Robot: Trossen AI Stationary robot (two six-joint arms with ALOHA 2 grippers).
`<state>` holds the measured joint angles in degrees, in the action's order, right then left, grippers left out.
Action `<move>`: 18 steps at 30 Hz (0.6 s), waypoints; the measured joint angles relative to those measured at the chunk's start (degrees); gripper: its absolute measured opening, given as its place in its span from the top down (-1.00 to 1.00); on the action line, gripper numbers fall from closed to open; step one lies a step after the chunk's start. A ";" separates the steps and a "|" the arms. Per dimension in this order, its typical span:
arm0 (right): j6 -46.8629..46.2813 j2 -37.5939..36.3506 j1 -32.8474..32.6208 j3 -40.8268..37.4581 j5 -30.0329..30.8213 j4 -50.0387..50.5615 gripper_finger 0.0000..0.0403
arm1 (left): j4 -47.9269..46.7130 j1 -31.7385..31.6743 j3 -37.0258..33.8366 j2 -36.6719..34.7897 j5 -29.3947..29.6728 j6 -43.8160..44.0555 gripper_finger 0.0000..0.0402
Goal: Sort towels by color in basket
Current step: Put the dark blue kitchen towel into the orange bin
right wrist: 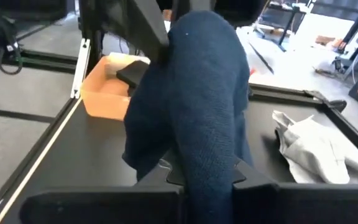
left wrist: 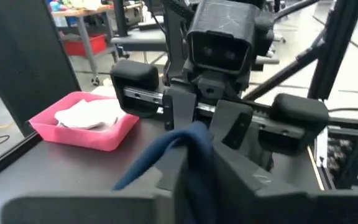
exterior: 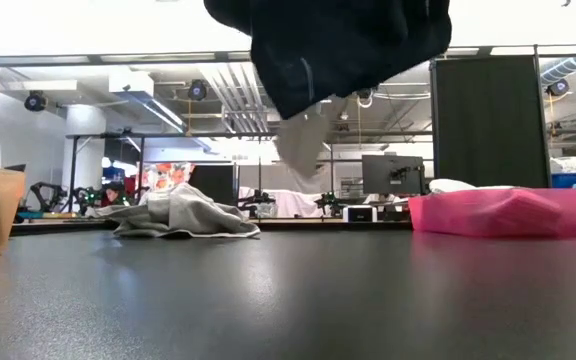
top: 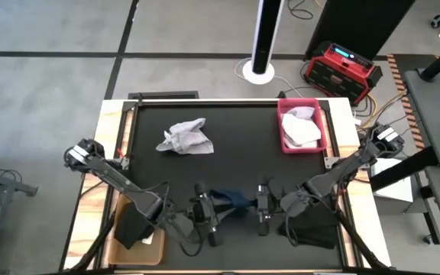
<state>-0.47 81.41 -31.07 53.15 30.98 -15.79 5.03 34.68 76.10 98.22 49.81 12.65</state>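
Both grippers meet over the front middle of the black table (top: pixel 228 164), well in front of the pink basket (top: pixel 284 143), with a navy blue towel (top: pixel 233 200) strung between them. The left gripper (top: pixel 205 211) sits on the side of that towel away from the pink basket; its wrist view shows the blue cloth draped down over and between its own dark fingers (left wrist: pixel 225 177), which appear closed on it, though the exact pinch is hidden by the fabric. The right gripper (top: pixel 263 205) faces it from the basket side; in its wrist view the navy towel fills the middle of the picture and hangs over the fingers, so they look clamped on the cloth, with the contact itself covered. In the low view the towel hangs as a dark bunch clear above the tabletop. The pink basket stands at the table's far right corner and holds a light grey towel (top: pixel 300 128) bunched inside it. A crumpled light grey towel (top: pixel 185 137) lies loose on the table, well to the left of the pink basket, at about the same depth. A tan basket (top: pixel 140 229) sits at the front left edge, far across the table from the pink basket, with a black towel (top: pixel 134 222) in it. Another black towel (top: pixel 312 228) lies on the table surface in front of the pink basket, just beside the right gripper.
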 joint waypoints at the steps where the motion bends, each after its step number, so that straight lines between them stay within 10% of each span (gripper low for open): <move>1: -0.40 -0.24 0.00 0.00 0.00 0.86 0.93 | -1.36 0.02 0.02 -0.48 -0.07 0.57 0.60; 10: -3.82 -1.18 1.13 0.00 0.52 5.31 0.93 | -17.77 0.15 -0.07 -5.88 0.12 5.79 -0.19; 18: -3.98 -1.16 2.93 0.00 0.55 6.27 0.93 | -23.02 -0.26 -0.51 -5.73 -2.88 9.45 -0.51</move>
<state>-4.45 80.25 -28.14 53.15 31.53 -9.52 -17.99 34.43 75.59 92.50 46.93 22.11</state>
